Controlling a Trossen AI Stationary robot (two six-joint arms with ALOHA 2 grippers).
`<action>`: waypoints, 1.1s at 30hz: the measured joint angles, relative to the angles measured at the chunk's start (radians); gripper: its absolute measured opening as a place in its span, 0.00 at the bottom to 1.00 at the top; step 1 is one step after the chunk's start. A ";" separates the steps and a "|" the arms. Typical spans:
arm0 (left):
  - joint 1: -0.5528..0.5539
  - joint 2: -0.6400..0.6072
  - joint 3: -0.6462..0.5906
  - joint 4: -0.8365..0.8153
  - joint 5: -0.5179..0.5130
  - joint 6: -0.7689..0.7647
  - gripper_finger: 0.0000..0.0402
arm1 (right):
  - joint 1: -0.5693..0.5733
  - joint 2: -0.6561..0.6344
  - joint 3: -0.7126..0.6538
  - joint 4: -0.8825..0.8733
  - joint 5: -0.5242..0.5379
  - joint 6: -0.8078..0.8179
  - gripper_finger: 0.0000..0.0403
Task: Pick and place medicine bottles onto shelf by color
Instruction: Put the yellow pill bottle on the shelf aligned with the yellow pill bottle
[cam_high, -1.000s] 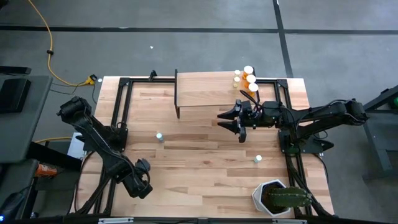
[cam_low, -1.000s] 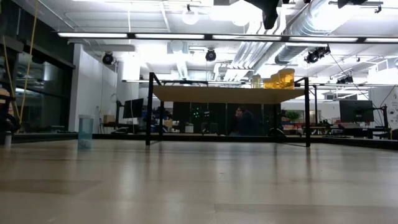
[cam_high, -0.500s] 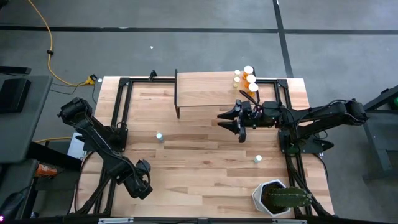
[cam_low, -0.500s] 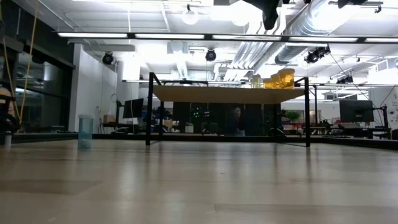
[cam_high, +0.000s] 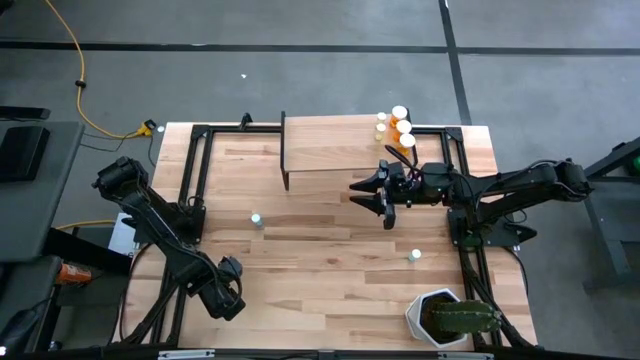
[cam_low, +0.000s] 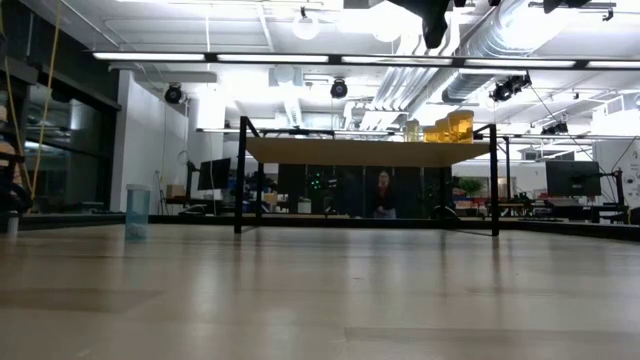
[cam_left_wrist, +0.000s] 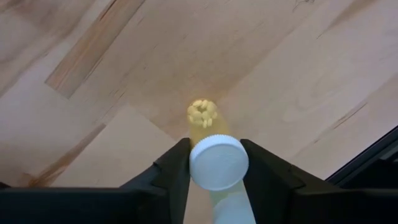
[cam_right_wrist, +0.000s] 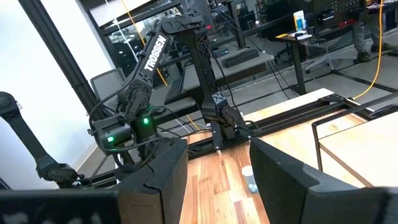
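My left gripper (cam_high: 227, 296) is near the table's front left and shut on a translucent yellow-orange bottle (cam_left_wrist: 204, 121) with a white cap and pills inside. My right gripper (cam_high: 358, 195) hovers open and empty in front of the near edge of the light-wood shelf (cam_high: 330, 150). Several orange bottles (cam_high: 404, 127) stand on their bases at the shelf's far right end. A pale blue bottle (cam_high: 257, 219) and a green one (cam_high: 415, 256) stand upright on the tabletop. My left gripper pinches the bottle between its two fingers at the white cap (cam_left_wrist: 219, 163), one finger (cam_left_wrist: 177, 165) on each side. The fingers point down from above. The bottle hangs upright below them, cap up; I cannot tell whether its base touches the table.
A white pot with a green plant (cam_high: 440, 318) stands at the front right corner. Black metal frame rails (cam_high: 195, 180) run along both sides of the table. The shelf stands on thin black legs (cam_low: 240, 175). Bare wood lies between the blue and green bottles.
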 joint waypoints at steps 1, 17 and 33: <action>0.000 0.000 0.000 0.000 0.000 0.000 0.30 | 0.000 0.000 0.000 0.000 0.000 0.000 0.41; 0.133 -0.191 0.061 -0.084 -0.015 0.211 0.29 | 0.000 0.000 0.011 0.014 -0.008 0.110 0.41; 0.623 -0.274 0.266 -0.207 -0.044 0.999 0.29 | 0.009 0.220 0.219 -0.233 -0.151 0.054 0.41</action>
